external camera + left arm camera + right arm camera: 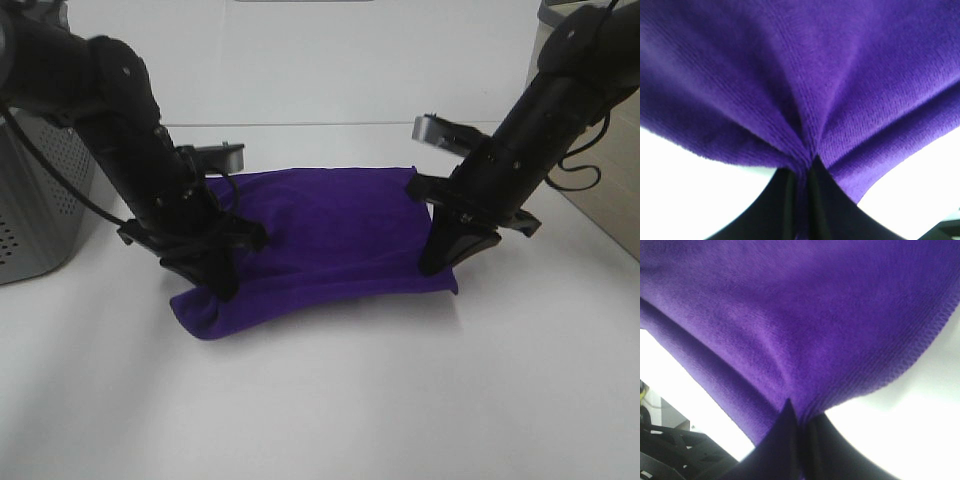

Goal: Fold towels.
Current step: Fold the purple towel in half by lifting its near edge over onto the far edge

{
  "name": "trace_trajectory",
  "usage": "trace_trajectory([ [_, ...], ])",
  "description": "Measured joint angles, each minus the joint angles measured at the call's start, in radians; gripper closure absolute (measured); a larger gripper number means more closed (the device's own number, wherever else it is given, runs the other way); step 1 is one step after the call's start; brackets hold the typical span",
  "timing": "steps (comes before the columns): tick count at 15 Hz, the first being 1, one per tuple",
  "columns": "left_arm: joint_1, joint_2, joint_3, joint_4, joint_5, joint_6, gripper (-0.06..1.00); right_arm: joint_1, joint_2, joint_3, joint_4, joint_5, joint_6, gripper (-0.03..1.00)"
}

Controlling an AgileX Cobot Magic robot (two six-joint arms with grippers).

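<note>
Beside grey basket (40,230), jaws pinch towel (330,235).

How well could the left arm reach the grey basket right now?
Likely yes: the basket stands close beside it, nothing between. But the left gripper is shut on the purple towel and would drag it along.

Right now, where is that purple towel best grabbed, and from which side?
By its edge, near the two ends, one arm each side, coming from above. The towel is limp and wide, so a pinch at both ends should hold it spread. Both wrist views show jaws shut on fabric gathered just inside the edge.
</note>
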Motion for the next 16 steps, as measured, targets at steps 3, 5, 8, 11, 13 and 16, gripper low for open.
trace_trajectory([
  [3,0.042,-0.023,-0.066,0.004,-0.018,-0.002,0.92,0.000,-0.011,-0.112,0.008,-0.010,0.005,0.94],
  [5,0.057,-0.001,-0.130,0.022,-0.071,-0.002,0.92,0.000,0.056,-0.265,-0.004,-0.017,0.005,0.94],
  [8,0.069,0.083,-0.258,0.048,-0.156,-0.002,0.89,-0.001,0.232,-0.565,-0.028,-0.021,0.008,0.94],
  [11,0.069,0.210,-0.426,0.055,-0.170,-0.002,0.86,-0.001,0.385,-0.820,-0.092,-0.016,0.062,0.94],
  [13,0.069,0.295,-0.547,0.061,-0.166,-0.002,0.86,-0.001,0.448,-0.885,-0.135,-0.011,0.095,0.94],
  [16,0.069,0.357,-0.642,0.081,-0.163,-0.002,0.75,-0.001,0.482,-0.892,-0.151,-0.009,0.120,0.93],
])
